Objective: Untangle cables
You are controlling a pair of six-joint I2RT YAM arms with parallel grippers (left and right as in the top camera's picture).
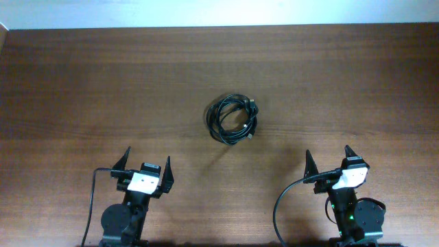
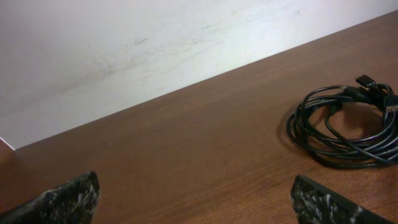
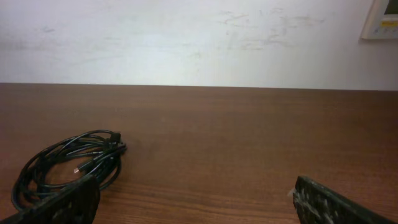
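The cables (image 1: pixel 232 119) lie as one tangled coil of thin black cords with small plugs, on the brown wooden table near its middle. The coil shows at the right of the left wrist view (image 2: pixel 345 127) and at the lower left of the right wrist view (image 3: pixel 65 168). My left gripper (image 1: pixel 145 160) is open and empty, near the front edge, left of and nearer than the coil. My right gripper (image 1: pixel 328 155) is open and empty, near the front edge, right of and nearer than the coil. Neither touches the cables.
The wooden table (image 1: pixel 103 82) runs to a pale wall at the back. Thicker black arm cables (image 1: pixel 280 206) hang by each arm base at the front edge. A pale wall panel (image 3: pixel 380 18) shows at the upper right of the right wrist view.
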